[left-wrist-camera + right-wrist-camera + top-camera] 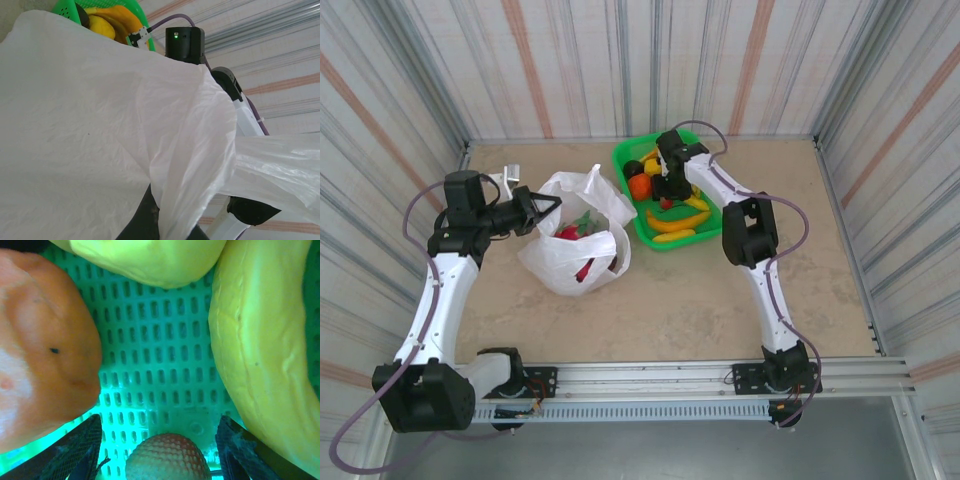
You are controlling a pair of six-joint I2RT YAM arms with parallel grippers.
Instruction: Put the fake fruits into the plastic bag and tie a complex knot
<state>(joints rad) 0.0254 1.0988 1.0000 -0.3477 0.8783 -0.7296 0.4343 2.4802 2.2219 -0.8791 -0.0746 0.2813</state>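
Fruits split: a few red inside bag, rest in basket just beside. Pinching bag rim with left gripper, closed tight on film, to hold mouth open for drop-ins. Reaching into basket with right gripper, jaws apart, straddling small red piece, nothing gripped yet. Bag slumped mid-worktop; tying not yet started.

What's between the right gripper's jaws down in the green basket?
In the right wrist view, a small dimpled red fruit lies between the open jaws of the right gripper, on the basket's mesh floor, flanked by the orange fruit and a banana.
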